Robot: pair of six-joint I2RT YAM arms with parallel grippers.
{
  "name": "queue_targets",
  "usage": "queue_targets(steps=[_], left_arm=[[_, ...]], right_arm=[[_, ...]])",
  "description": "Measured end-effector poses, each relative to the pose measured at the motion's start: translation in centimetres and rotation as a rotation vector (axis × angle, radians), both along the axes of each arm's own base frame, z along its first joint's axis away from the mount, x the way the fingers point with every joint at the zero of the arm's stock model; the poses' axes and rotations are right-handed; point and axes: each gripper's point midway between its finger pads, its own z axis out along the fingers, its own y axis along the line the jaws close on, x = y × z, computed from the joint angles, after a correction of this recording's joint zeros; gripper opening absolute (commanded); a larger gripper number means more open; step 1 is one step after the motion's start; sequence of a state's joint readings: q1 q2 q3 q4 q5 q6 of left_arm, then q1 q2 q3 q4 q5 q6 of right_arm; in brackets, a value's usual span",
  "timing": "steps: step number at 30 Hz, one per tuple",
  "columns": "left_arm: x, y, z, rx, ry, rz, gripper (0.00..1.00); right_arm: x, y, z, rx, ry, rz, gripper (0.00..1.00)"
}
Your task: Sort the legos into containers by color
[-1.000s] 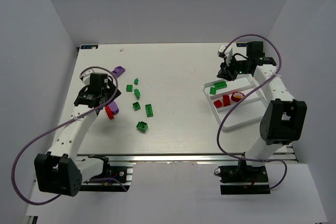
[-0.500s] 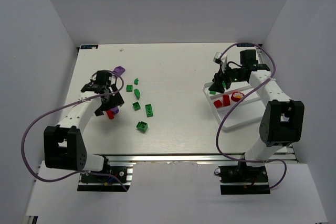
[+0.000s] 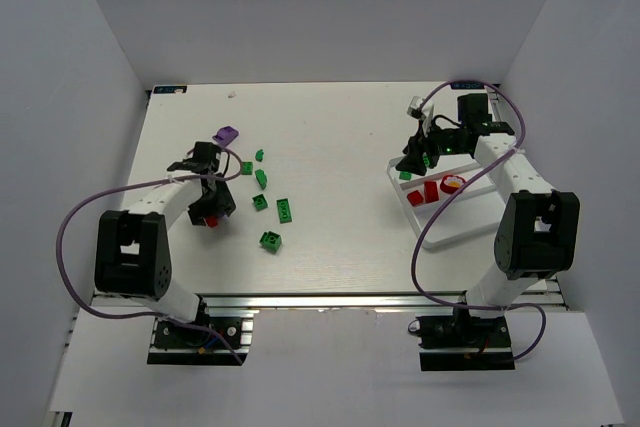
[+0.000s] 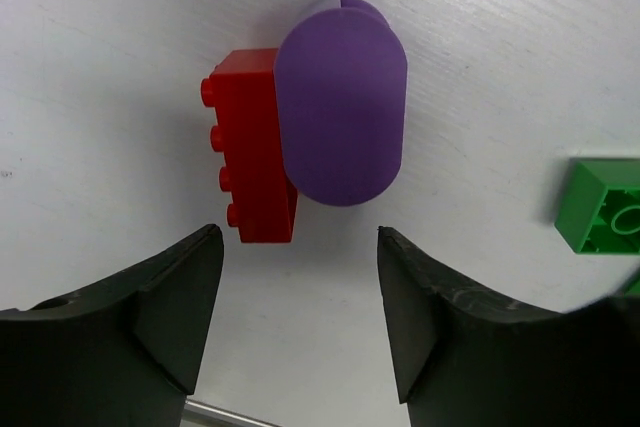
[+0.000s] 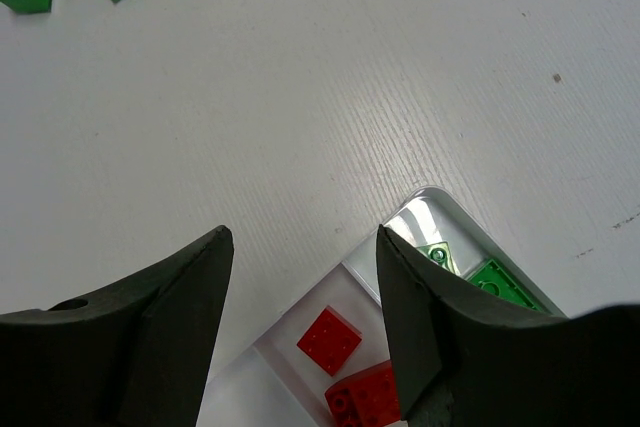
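Left gripper (image 4: 295, 247): jaws spread and empty, hovering over a small red studded plastic brick (image 4: 250, 147) that touches a rounded purple plastic piece (image 4: 342, 112), left of centre in the overhead view.
Right gripper (image 5: 305, 242): jaws spread, holding nothing, above the upper-left corner of the white three-compartment plastic tray (image 5: 430, 197) at the right of the frame.
Sorted: two green bricks (image 5: 495, 282) lie in the tray's far compartment and at least two red bricks (image 5: 330, 339) in the middle one.
Remaining: six loose green bricks (image 3: 270, 241) sit centre-left on the white worktop (image 3: 340, 127), a second purple piece (image 3: 227, 134) lies upper left, and the red-and-purple pair is still loose.
Progress: apparently under half done, with no purple in the tray.
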State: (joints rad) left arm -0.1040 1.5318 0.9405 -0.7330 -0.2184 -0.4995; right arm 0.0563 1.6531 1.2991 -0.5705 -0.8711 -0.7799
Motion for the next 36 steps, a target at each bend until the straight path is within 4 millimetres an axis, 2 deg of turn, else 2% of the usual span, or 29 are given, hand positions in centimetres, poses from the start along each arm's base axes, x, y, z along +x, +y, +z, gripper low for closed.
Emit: queue_targets(steps=[8,15,26,30,36], left_arm=[[0.7,0.1,-1.3,0.012,-0.001,-0.019,0.67],[0.1,0.5,-2.5,0.03,0.021,-0.023,0.67],[1.2,0.6,-2.6,0.04,-0.029,-0.035,0.54],[1.5,0.7,-2.6,0.046,-0.045,-0.039,0.48],[2.0,0.9,-2.6,0.06,-0.069,-0.037,0.27]], right_arm=[[0.0,0.0,0.1,0.006,0.009,-0.009,0.64],[0.0,0.0,0.1,0.006,0.012,-0.011,0.64],[0.0,0.0,0.1,0.009,0.02,-0.015,0.65],[0.0,0.1,0.1,0.009,0.022,-0.017,0.64],[0.0,0.1,0.1,0.01,0.023,-0.017,0.64]])
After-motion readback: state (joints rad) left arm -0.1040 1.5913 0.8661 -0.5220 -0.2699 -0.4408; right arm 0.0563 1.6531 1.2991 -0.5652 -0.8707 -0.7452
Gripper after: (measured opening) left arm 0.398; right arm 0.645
